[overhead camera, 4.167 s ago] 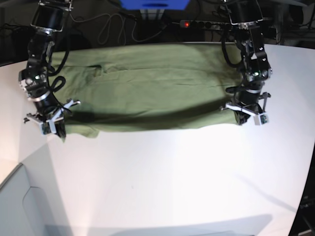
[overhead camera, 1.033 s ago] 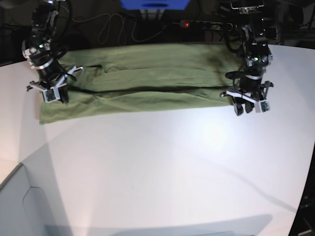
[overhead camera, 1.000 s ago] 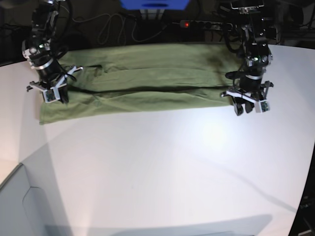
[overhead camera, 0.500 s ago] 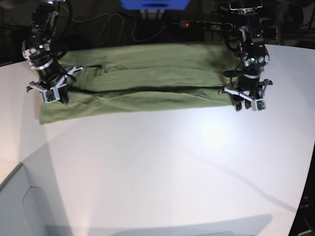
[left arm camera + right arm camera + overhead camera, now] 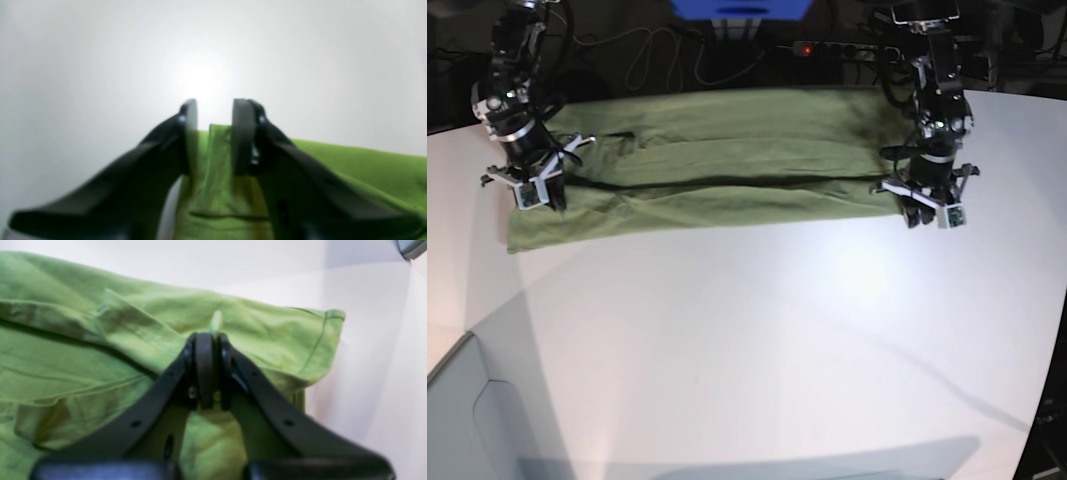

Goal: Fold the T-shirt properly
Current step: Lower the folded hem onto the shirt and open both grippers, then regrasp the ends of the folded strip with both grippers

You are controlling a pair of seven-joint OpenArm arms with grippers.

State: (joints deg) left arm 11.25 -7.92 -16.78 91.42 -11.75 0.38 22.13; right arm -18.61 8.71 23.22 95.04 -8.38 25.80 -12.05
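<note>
While the plain olive-green short-sleeved T-shirt of thin fabric [image 5: 717, 165] lies as a long folded band across the upper part of the white table [image 5: 777, 340] in the base view, we see a pincer at each of its ends. Its far edge runs along the table's back rim, and a dark crease line runs lengthwise through its middle.

At the upper left of that view, the right gripper [image 5: 527, 190] sits on the shirt's left end. In the right wrist view its jaws are pressed together on a small raised ridge of the green cloth [image 5: 215, 321], which pokes up just above the fingertips; the hemmed corner of the shirt lies to the right of the jaws, against bare table.

At the upper right of the base view, the left gripper [image 5: 927, 208] stands at the shirt's right end, at its near corner. In the left wrist view its two dark fingers [image 5: 242, 136] are apart, with a gap between them, and a narrow edge of the cloth lies in that gap. We cannot tell whether the pads touch it. The rest of the shirt spreads toward the lower right of that frame.
</note>
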